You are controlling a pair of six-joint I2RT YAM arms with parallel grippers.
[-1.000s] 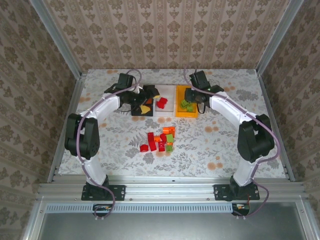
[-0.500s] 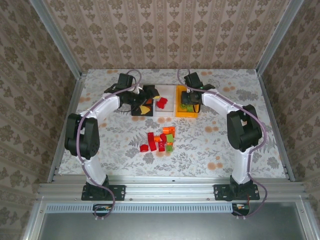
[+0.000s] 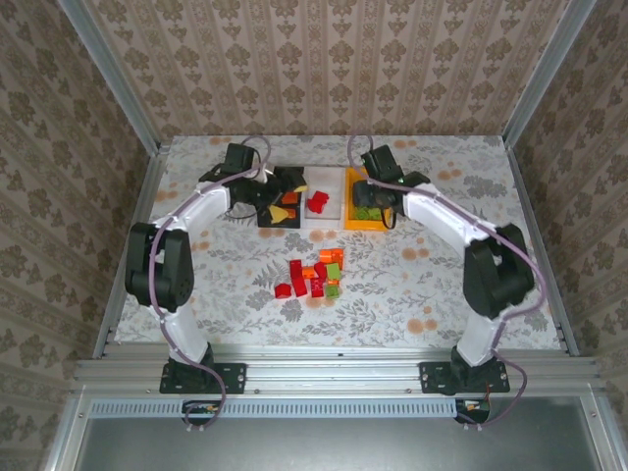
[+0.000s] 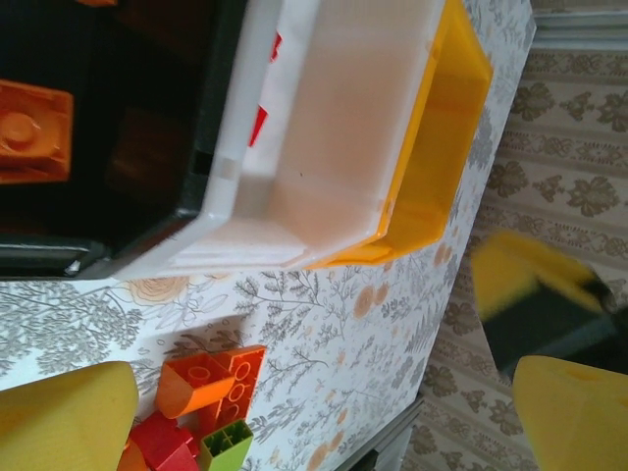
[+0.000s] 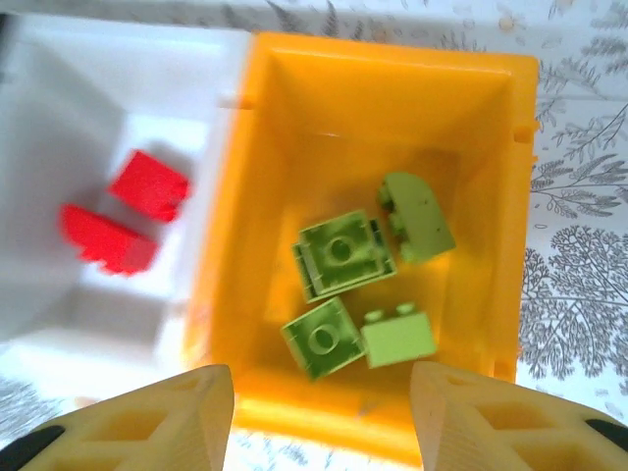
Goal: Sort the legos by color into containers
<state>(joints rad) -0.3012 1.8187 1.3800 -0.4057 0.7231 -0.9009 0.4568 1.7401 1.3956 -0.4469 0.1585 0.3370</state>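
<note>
The right gripper point(image 5: 319, 392) has parted, now partly open and empty, with the green legos point(image 5: 343, 253) in the orange bin point(image 5: 235, 245) just below it, so the drop looks done and next comes the pile point(image 3: 314, 275) behind it, while the left gripper point(image 4: 324, 378) gapes empty.

On the far part of the table point(image 3: 432, 285) the left bin point(image 4: 147, 147), the middle bin point(image 5: 69, 108) and the right bin point(image 5: 392, 54) stood in a row, each touching its neighbour. Bricks lay in the left bin, two bricks point(image 5: 147, 184) sat close together in the middle bin, and four bricks point(image 5: 343, 253) were bunched in the right bin — some touching. A heap of bricks point(image 3: 314, 277) lay on the table before the row — nearest the middle bin, apart from all three.
</note>
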